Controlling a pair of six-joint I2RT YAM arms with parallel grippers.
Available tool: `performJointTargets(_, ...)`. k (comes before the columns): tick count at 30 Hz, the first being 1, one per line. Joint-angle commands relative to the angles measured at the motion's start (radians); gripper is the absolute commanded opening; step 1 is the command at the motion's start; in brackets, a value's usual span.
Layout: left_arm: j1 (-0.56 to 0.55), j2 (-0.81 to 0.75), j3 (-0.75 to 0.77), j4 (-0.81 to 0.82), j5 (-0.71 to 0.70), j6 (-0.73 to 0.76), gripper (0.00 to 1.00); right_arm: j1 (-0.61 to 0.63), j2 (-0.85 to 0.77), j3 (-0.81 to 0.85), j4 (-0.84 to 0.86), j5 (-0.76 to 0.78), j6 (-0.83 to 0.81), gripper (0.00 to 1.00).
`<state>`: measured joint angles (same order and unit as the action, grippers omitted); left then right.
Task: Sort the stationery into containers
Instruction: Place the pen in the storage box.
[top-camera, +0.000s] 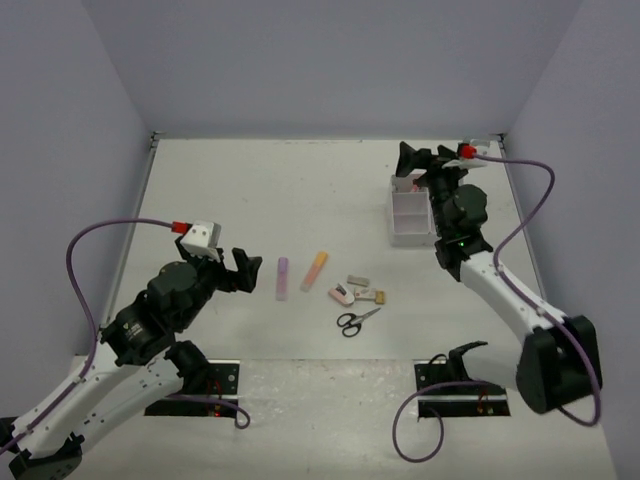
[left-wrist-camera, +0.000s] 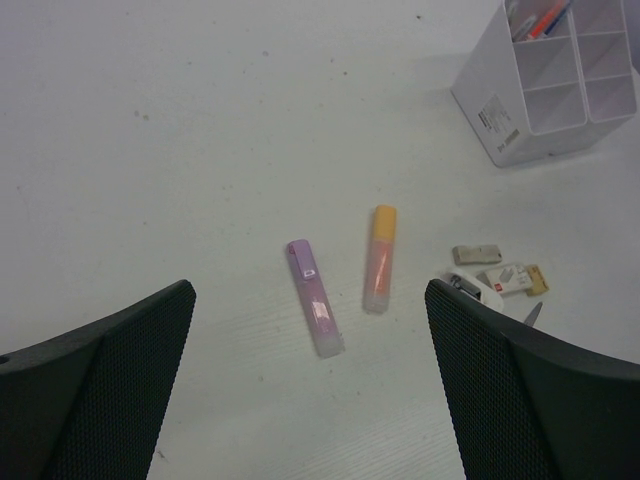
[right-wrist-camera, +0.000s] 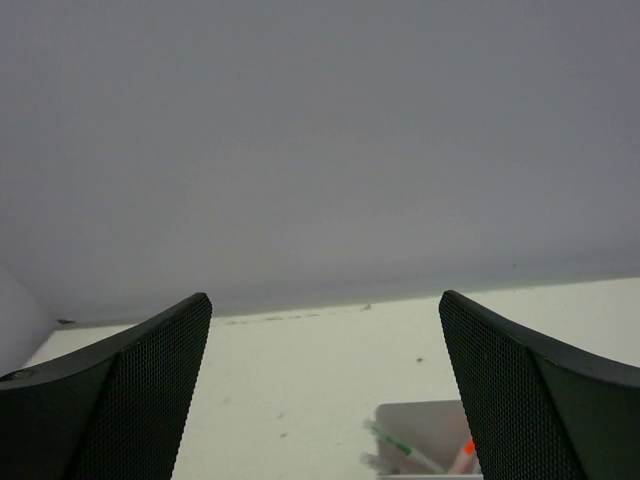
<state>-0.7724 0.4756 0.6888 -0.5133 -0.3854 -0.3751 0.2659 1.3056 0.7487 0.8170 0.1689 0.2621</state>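
Observation:
A lilac highlighter (top-camera: 282, 278) and an orange-peach highlighter (top-camera: 315, 270) lie mid-table; both show in the left wrist view, lilac (left-wrist-camera: 315, 297), orange (left-wrist-camera: 379, 258). Small erasers or clips (top-camera: 358, 292) and black-handled scissors (top-camera: 355, 320) lie to their right. The white organiser box (top-camera: 412, 214) stands at the far right, with pens (right-wrist-camera: 410, 455) in a far compartment; it also shows in the left wrist view (left-wrist-camera: 500, 115). My left gripper (top-camera: 240, 270) is open and empty, just left of the lilac highlighter. My right gripper (top-camera: 412, 160) is open and empty above the box's far end.
Grey walls enclose the table on three sides. The right arm reaches over the box's right side. Cables loop from both arms near the table's front edge.

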Motion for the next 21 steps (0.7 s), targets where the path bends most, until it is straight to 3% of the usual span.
performJointTargets(1,0.005,0.014,-0.004,0.015,-0.039,0.001,1.00,0.167,-0.271,0.163,-0.555,0.168,0.020,0.99)
performJointTargets(3,0.005,0.024,-0.003,0.016,-0.041,0.001,1.00,0.196,-0.339,0.188,-0.785,0.089,0.064,0.99)
performJointTargets(6,0.005,0.035,-0.002,0.016,-0.033,0.001,1.00,0.197,-0.393,0.074,-0.815,-0.253,0.040,0.99)
performJointTargets(13,0.005,0.052,-0.002,0.015,-0.037,0.003,1.00,0.199,-0.404,-0.024,-0.890,-0.578,0.140,0.99)
performJointTargets(17,0.005,0.041,-0.003,0.013,-0.043,-0.002,1.00,0.197,-0.306,-0.001,-0.981,-0.490,0.179,0.97)
performJointTargets(20,0.005,0.028,-0.005,0.015,-0.042,-0.002,1.00,0.202,-0.148,0.067,-1.086,-0.369,0.188,0.83)
performJointTargets(21,0.005,0.029,-0.005,0.015,-0.041,-0.002,1.00,0.204,-0.099,0.122,-1.182,-0.258,0.204,0.82)
